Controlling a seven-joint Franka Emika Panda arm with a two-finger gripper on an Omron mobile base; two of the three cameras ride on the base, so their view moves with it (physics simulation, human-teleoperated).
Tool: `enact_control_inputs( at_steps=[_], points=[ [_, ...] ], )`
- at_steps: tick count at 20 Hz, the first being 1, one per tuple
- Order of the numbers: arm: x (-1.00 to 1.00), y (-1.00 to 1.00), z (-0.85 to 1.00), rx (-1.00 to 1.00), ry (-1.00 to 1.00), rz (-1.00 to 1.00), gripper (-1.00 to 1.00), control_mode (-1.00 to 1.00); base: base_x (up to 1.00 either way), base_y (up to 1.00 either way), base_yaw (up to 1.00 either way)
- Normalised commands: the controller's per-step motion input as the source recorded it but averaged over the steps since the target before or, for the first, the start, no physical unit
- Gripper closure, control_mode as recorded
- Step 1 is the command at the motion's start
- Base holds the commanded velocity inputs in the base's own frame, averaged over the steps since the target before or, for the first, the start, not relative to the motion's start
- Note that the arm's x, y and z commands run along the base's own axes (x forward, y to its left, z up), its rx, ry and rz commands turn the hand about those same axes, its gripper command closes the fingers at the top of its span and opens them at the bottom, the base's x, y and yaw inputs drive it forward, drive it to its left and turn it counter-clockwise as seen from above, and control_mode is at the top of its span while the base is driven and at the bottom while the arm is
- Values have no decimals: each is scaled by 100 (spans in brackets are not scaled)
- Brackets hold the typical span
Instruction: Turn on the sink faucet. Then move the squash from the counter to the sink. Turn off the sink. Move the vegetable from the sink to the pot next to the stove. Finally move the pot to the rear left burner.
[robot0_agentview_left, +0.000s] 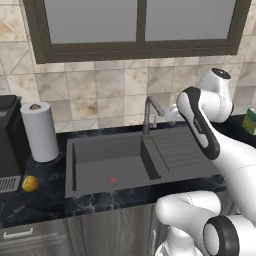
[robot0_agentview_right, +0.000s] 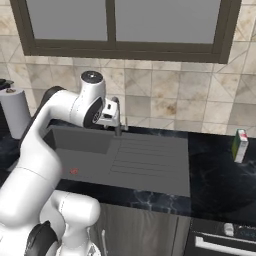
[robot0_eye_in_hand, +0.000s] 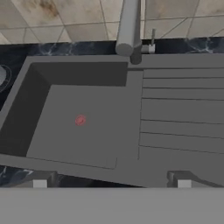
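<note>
- right now the faucet (robot0_agentview_left: 149, 113) stands at the back edge of the sink (robot0_agentview_left: 107, 172), where basin meets ribbed drainboard, spout angled toward the drainboard side in the left base view.
- from the hand camera the spout end (robot0_eye_in_hand: 127, 27) points at the lens, above the basin with its red drain mark (robot0_eye_in_hand: 80, 120).
- gripper (robot0_eye_in_hand: 112, 183) hangs above the sink's front edge, its 2 fingertips spread wide, holding nothing.
- squash (robot0_agentview_left: 30, 183) sits on the black counter (robot0_agentview_left: 35, 202) left of the sink, just beside a dark appliance (robot0_agentview_left: 10, 142).
- paper towel roll (robot0_agentview_left: 40, 131) stands behind the squash.
- green and white carton (robot0_agentview_right: 240, 145) stands on the counter right of the drainboard.
</note>
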Motion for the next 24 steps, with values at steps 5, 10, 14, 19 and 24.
enact_control_inputs(
  at_steps=[5, 10, 14, 19, 24],
  points=[
    [0, 0, 0, 0, 0, 0, -100, 100, 4, 0, 0],
    [3, -12, 0, 2, 0, 0, -100, -100, 5, -5, 0],
    [17, -50, -11, 10, -1, 1, -100, -100, 0, 0, 0],
    [28, -44, -20, 12, -3, 4, -100, -100, 0, 0, 0],
    [46, -8, -18, 5, -2, 10, -100, -100, 0, 0, 0]
  ],
)
